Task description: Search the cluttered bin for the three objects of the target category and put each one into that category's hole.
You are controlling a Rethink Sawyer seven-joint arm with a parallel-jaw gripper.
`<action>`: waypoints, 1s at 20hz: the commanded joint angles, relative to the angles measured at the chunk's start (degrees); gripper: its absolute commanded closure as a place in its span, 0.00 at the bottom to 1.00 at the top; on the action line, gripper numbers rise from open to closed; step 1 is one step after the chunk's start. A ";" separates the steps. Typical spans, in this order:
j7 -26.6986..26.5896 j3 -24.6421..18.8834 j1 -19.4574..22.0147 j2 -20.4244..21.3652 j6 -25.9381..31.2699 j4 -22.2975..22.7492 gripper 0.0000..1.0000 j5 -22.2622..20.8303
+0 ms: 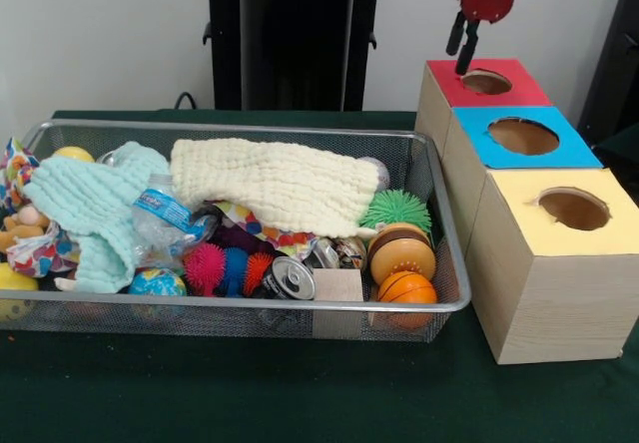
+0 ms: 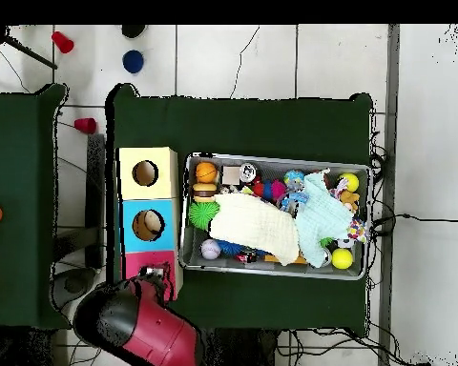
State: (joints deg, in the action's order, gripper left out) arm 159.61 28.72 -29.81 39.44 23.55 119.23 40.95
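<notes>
The Sawyer arm's gripper [image 1: 463, 52] hangs over the red-topped box [image 1: 519, 92], well away from the wire-mesh bin [image 1: 250, 129]; its fingers are parted, and nothing shows in them. One tan plush toy [image 1: 20, 225] peeks out at the bin's end, part-covered by a mint knitted cloth [image 1: 90, 209]; a cream cloth [image 1: 270, 184] drapes the middle, likely hiding more. The blue-topped box's hole [image 1: 523, 136] sits beside the red one, seemingly awaiting a first delivery.
</notes>
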 commanded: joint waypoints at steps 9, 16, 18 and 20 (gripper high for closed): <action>-11.11 -9.60 20.02 2.57 -4.41 -2.54 0.00 -16.87; -12.40 -16.13 31.18 3.69 -6.53 -4.93 0.00 -24.81; -13.01 -18.00 34.44 3.76 -6.43 -5.64 0.00 -26.94; -13.61 -19.86 37.69 3.84 -6.33 -6.34 0.00 -29.07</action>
State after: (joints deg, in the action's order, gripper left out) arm 159.59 19.42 1.71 42.82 19.75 118.10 17.76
